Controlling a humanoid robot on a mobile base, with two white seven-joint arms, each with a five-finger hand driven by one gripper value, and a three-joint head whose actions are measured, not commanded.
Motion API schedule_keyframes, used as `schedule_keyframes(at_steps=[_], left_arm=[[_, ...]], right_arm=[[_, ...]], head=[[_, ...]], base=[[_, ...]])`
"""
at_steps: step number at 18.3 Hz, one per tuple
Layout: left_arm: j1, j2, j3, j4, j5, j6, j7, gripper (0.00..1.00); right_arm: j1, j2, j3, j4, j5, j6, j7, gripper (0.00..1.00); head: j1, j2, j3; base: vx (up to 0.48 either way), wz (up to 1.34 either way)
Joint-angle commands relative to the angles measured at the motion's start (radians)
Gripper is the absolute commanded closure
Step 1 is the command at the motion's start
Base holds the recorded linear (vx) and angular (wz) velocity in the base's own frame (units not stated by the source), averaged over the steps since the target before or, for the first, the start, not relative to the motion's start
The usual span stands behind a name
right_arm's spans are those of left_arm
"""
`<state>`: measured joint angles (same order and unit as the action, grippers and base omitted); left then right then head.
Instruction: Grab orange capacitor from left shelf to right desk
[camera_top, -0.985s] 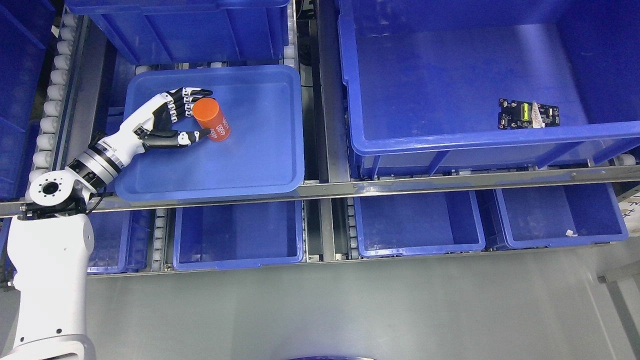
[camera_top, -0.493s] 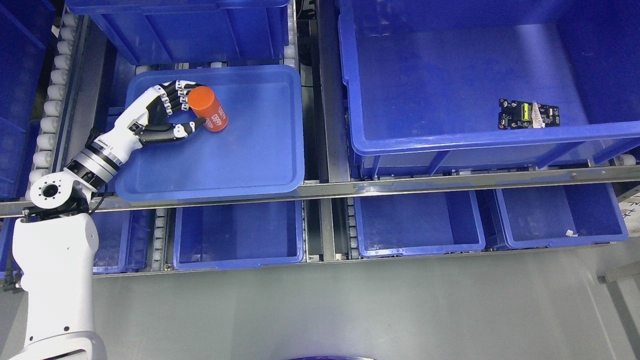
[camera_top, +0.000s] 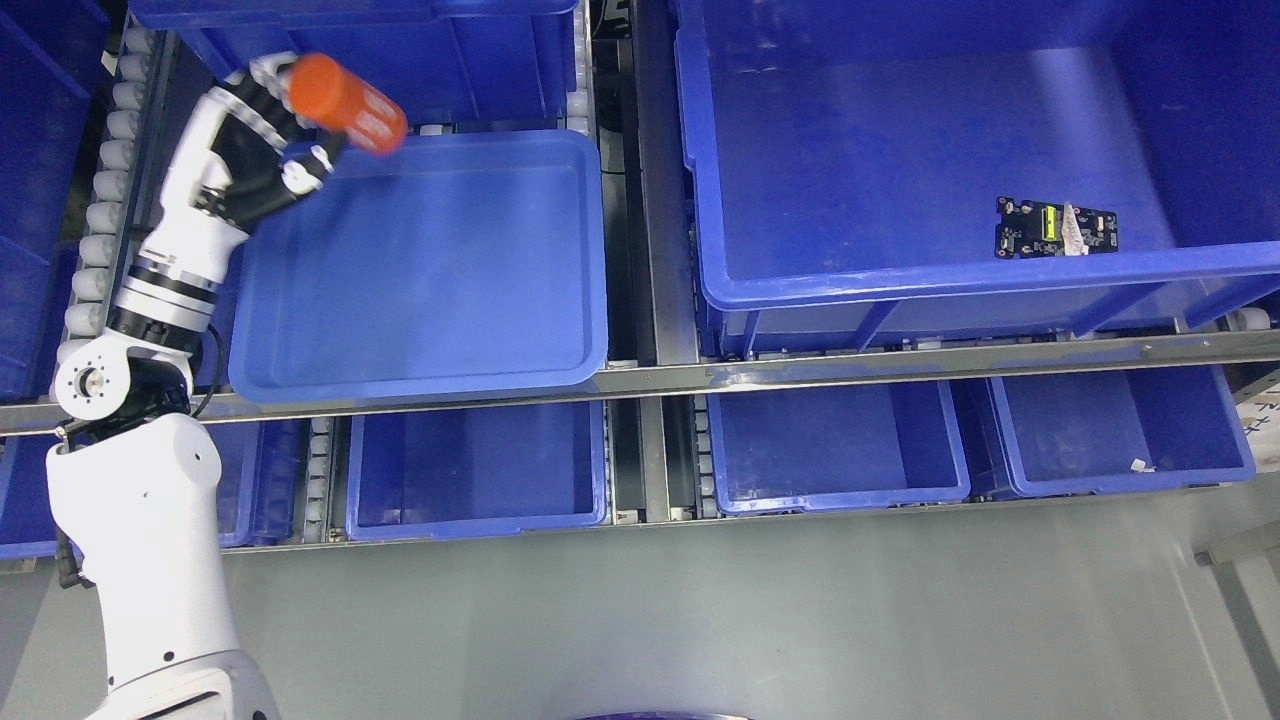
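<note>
Left hand (camera_top: 255, 140) up near the top left corner of the shallow blue tray (camera_top: 420, 330). Fingers (camera_top: 300, 170) curled tight round the orange capacitor (camera_top: 348, 90), thumb under it, other fingers behind it. Capacitor lifted clear of the tray floor, lying sideways, a bit blurry, with its round end toward the hand and its far end pointing right and down. Hangs just over the tray's back rim, in front of the dark blue bin (camera_top: 400, 50) behind.

White left arm (camera_top: 150, 540) coming up from the bottom left, bent at a round joint (camera_top: 88, 380) beside the tray's left edge, then reaching up along the row of white rollers (camera_top: 100, 200) on the shelf's left side.

Nothing lying in the tray. To the right, past a grey metal rail (camera_top: 655, 200), a big blue bin (camera_top: 950, 170) with a small black circuit board (camera_top: 1055, 227) on its floor, near the front wall. Board has a yellow-green bit in the middle and a pale scrap on it.

Lower shelf under the long metal bar (camera_top: 900, 362): more blue bins (camera_top: 840, 440) in a row. A tiny white speck in the one farthest right (camera_top: 1120, 430). Grey floor (camera_top: 700, 620) at the bottom.
</note>
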<state>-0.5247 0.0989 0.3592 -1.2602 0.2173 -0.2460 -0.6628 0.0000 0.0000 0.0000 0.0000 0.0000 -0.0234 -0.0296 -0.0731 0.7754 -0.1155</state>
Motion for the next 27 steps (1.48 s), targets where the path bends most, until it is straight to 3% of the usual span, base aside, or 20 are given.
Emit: schedule_keyframes(at_steps=[1,4,6,10,27], left_arm=[[0.000,-0.081,-0.015,-0.278,0.033,-0.004,0.329,0.64],[0.009,-0.081,-0.106,-0.355,0.033,-0.004,0.587,0.74],[0.029,-0.081,-0.184,-0.396,0.031,-0.016,0.685,0.79],[0.094,-0.081,-0.261,-0.424,0.028,-0.036,0.697,0.80],[0.104,-0.081,-0.160,-0.418,0.028,-0.018,0.658,0.80]], right_arm=[[0.020,-0.017,-0.012,-0.017,0.005,-0.001,0.000,0.00],[0.020,-0.017,-0.012,-0.017,0.005,-0.001,0.000,0.00],[0.020,-0.017,-0.012,-0.017,0.005,-0.001,0.000,0.00],[0.020,-0.017,-0.012,-0.017,0.005,-0.001,0.000,0.00],[0.020,-0.017,-0.012,-0.017,0.005,-0.001,0.000,0.00]], head=[[0.0000,0.000,0.000],[0.0000,0.000,0.000],[0.0000,0.000,0.000],[0.0000,0.000,0.000],[0.0000,0.000,0.000]], base=[[0.000,0.00],[0.000,0.00],[0.000,0.00],[0.000,0.00],[0.000,0.00]])
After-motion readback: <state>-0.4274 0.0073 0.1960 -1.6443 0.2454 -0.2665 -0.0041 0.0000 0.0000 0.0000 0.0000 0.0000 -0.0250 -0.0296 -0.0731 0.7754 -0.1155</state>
